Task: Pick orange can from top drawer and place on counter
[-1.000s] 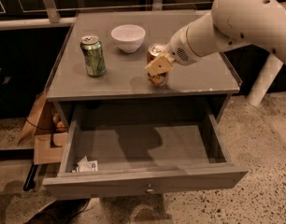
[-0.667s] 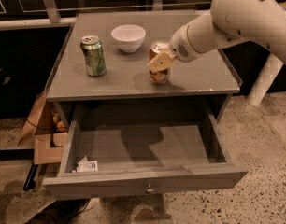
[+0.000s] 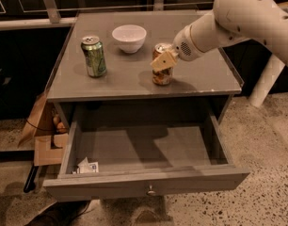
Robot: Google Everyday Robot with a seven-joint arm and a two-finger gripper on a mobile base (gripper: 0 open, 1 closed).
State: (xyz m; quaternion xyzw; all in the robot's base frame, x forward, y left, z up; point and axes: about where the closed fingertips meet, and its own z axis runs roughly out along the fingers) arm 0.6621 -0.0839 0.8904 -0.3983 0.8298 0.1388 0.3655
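The orange can [image 3: 162,76] stands upright on the counter [image 3: 120,76], right of centre and near the front edge. My gripper [image 3: 163,58] reaches in from the right and is shut on the can's upper part, with one tan finger [image 3: 164,60] across its front. The top drawer [image 3: 144,185] is pulled wide open below the counter, its round knob at the front centre. No can is in the drawer.
A green can [image 3: 94,56] stands on the counter's left side. A white bowl [image 3: 129,37] sits at the back centre. A small white paper scrap [image 3: 87,166] lies in the drawer's front left corner. A cardboard box [image 3: 43,135] sits on the floor to the left.
The can has gone from slightly tilted to upright in my gripper and now rests on the counter. The arm has barely shifted.
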